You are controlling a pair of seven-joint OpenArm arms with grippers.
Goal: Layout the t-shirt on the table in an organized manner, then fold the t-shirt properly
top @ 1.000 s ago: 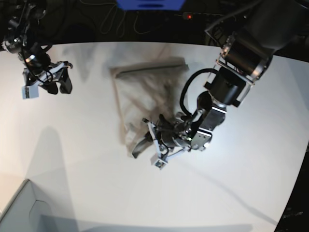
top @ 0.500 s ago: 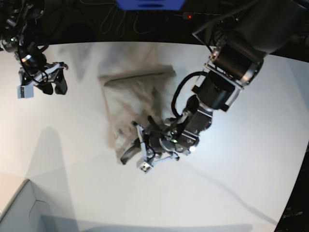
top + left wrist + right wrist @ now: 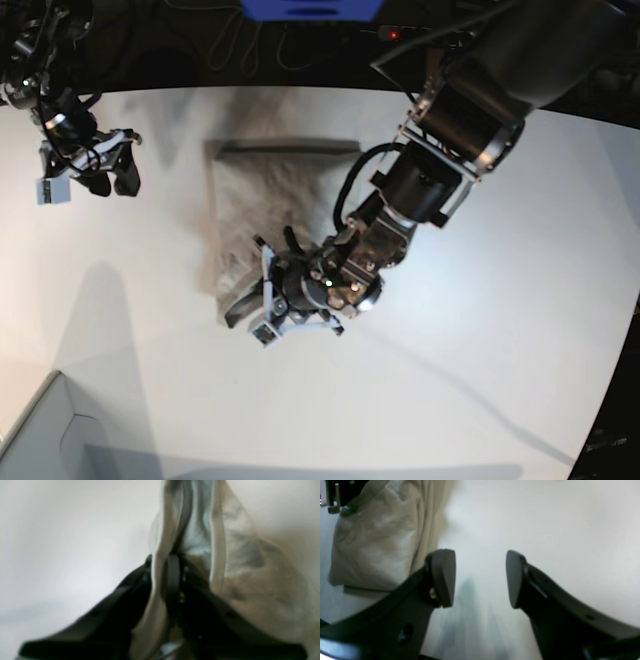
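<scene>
The light grey-beige t-shirt [image 3: 270,200] lies folded into a narrow stack on the white table [image 3: 480,380], left of centre. My left gripper [image 3: 255,298] is low at the shirt's near edge, shut on a bunched fold of it. In the left wrist view, blurred cloth [image 3: 250,580] runs between the black fingers [image 3: 172,580] and drapes over them. My right gripper [image 3: 112,183] hovers open at the far left, apart from the shirt. Its wrist view shows its two pads [image 3: 443,577] spread over bare table [image 3: 545,517], the shirt [image 3: 375,542] at upper left.
A pale grey box corner [image 3: 40,430] sits at the bottom left. A blue object [image 3: 310,8] and cables lie in the dark strip beyond the table's far edge. The left arm's bulky links [image 3: 450,130] stretch over the table's right half.
My left gripper has dragged the shirt leftward across the table, so the whole stack now lies further left. The right gripper shifted slightly left and stays open.
</scene>
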